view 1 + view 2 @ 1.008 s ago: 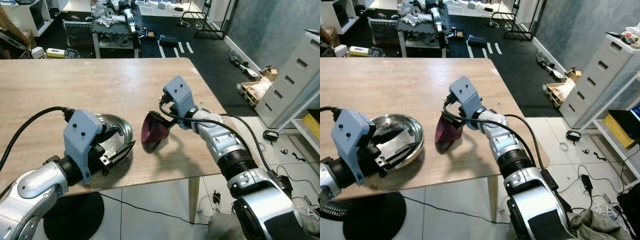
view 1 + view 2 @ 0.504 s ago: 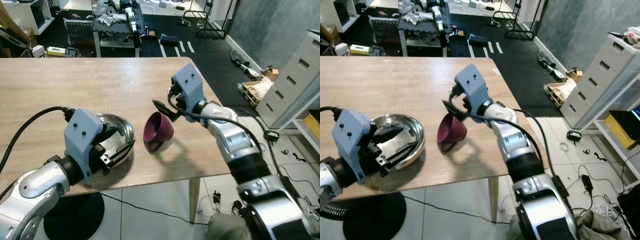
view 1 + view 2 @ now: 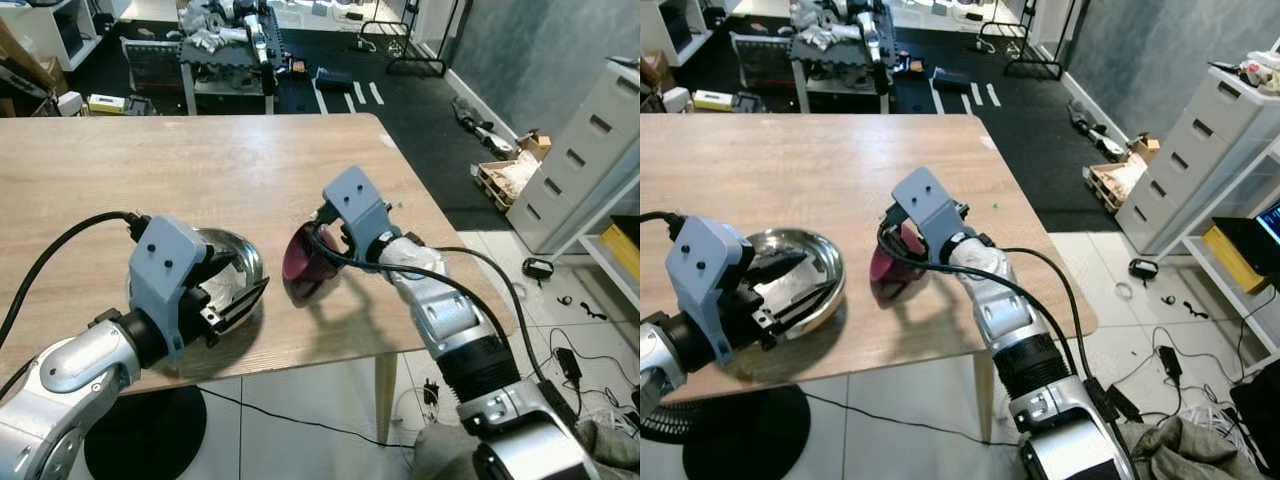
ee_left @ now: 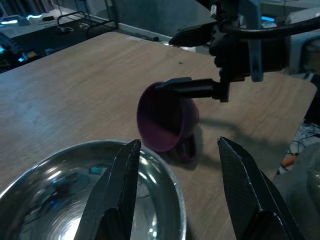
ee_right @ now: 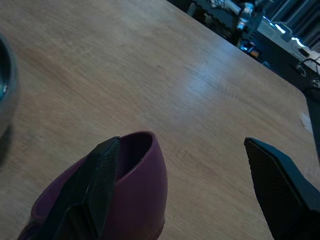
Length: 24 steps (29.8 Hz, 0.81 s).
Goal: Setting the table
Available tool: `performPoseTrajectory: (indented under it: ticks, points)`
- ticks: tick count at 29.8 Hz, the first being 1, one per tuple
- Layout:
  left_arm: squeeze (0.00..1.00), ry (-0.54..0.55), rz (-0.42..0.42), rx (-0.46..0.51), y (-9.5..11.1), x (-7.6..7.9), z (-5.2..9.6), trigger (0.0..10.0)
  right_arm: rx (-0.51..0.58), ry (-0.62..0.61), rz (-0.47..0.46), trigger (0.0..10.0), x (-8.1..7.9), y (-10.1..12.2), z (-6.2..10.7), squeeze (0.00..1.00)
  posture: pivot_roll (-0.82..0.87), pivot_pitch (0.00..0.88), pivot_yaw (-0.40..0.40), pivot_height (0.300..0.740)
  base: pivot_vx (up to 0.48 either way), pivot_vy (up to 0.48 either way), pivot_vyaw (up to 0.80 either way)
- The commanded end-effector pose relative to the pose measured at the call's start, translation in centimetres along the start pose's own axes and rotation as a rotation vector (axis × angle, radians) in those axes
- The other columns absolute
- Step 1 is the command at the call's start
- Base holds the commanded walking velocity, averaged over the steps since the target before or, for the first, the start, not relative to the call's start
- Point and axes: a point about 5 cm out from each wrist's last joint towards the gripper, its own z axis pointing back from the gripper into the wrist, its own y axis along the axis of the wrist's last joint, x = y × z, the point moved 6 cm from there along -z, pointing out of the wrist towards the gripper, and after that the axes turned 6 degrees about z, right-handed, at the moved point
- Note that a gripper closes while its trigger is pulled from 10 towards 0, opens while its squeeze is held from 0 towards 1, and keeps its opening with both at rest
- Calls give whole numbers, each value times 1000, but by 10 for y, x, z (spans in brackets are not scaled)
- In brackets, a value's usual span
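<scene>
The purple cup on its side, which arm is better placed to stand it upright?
Right. The right tool is open, with one finger already at the purple cup's rim, while the left tool is over the steel bowl beside it.

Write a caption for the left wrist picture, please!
Right claw, open, pokes one finger into a tipped purple cup beside the shiny metal bowl on the wooden table.

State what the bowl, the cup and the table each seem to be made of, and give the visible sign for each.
Bowl: metal, likely polished steel; it mirrors its surroundings.
Cup: probably plastic, perhaps glazed ceramic; even dark purple with a dull sheen.
Table: pale wood or wood-look laminate; grain lines run along its matte top.
</scene>
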Motion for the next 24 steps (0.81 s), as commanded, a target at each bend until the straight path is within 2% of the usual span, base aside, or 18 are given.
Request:
performPoseTrajectory:
  ticks: [1,9,18,24]
  points:
    - [0,-3,6,-6,-3,1,-1,10000,-56,3,-3,10000,-4,-15,2,0,139,53,-20,740,0,0,0]
    - [0,3,7,-3,-3,1,-2,10000,-79,-36,100,10000,-2,-19,-1,0,138,48,-21,740,0,0,0]
    - [0,9,6,0,-3,-1,-3,10000,-91,-159,99,10000,23,-20,-6,0,138,45,-21,740,0,0,0]
    - [0,12,7,1,-3,-1,-3,10000,-75,-204,66,10000,27,-13,-10,0,142,46,-23,740,0,0,0]
